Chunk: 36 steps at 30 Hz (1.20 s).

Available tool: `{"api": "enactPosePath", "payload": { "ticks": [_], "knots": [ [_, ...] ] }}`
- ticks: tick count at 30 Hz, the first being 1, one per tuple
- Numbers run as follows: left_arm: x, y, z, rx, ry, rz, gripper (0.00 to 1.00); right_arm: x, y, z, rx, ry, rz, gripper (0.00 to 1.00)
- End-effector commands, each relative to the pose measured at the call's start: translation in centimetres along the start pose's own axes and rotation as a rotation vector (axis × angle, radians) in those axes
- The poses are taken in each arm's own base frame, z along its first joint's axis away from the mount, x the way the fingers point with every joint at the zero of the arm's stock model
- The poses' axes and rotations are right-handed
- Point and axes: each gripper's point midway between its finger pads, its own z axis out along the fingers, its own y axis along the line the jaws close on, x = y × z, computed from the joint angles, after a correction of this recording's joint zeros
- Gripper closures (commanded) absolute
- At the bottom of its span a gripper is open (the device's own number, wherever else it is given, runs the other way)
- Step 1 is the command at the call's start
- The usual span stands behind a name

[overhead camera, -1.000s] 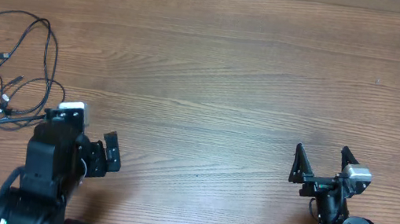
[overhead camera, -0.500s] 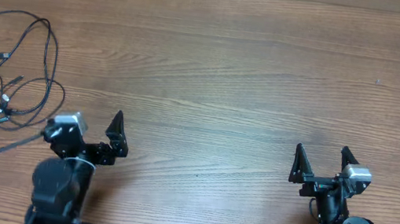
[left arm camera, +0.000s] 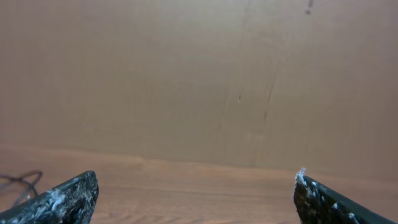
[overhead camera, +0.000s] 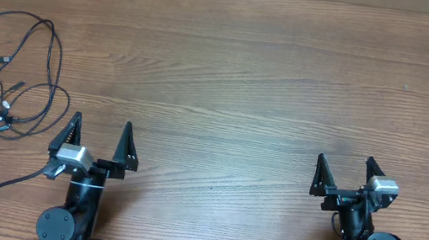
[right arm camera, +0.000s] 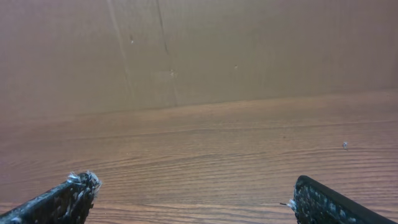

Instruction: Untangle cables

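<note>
The cables (overhead camera: 13, 73) are thin black cords with small metal-tipped plugs, lying in loose overlapping loops at the far left of the wooden table. A bit of cable (left arm camera: 15, 183) shows at the left edge of the left wrist view. My left gripper (overhead camera: 100, 128) is open and empty, near the front edge, just right of the cables and apart from them; its fingertips show in the left wrist view (left arm camera: 196, 183). My right gripper (overhead camera: 345, 163) is open and empty at the front right, far from the cables; it also shows in the right wrist view (right arm camera: 196, 183).
The wooden table (overhead camera: 239, 72) runs back to a brown cardboard wall (left arm camera: 199, 74). A thicker black arm wire (overhead camera: 4, 191) curves at the front left beside the left arm base.
My left arm has turned to face the far side, its fingers now spread open and pointing away. The cables and the right arm have not moved.
</note>
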Motion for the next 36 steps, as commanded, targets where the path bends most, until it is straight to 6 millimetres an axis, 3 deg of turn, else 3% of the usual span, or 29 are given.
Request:
{"api": "enactPosePath", "payload": {
  "ticks": [1, 7, 12, 36],
  "knots": [
    [0.3, -0.6, -0.2, 0.039, 0.0, 0.147, 0.0, 0.2, -0.3, 0.0, 0.011, -0.002, -0.004, 0.0],
    [2.7, -0.2, -0.4, 0.033, 0.098, 0.158, 0.01, 0.2, -0.3, 0.0, 0.011, -0.002, -0.004, 0.0],
    [7.5, 0.7, -1.3, 0.01, 0.301, 0.137, 0.0, 0.2, -0.3, 0.0, 0.011, -0.002, -0.004, 0.0],
    [7.4, 0.8, -1.3, 0.0, 0.296, 0.14, 0.0, 0.2, -0.3, 0.0, 0.011, -0.002, -0.004, 0.0]
  ]
}}
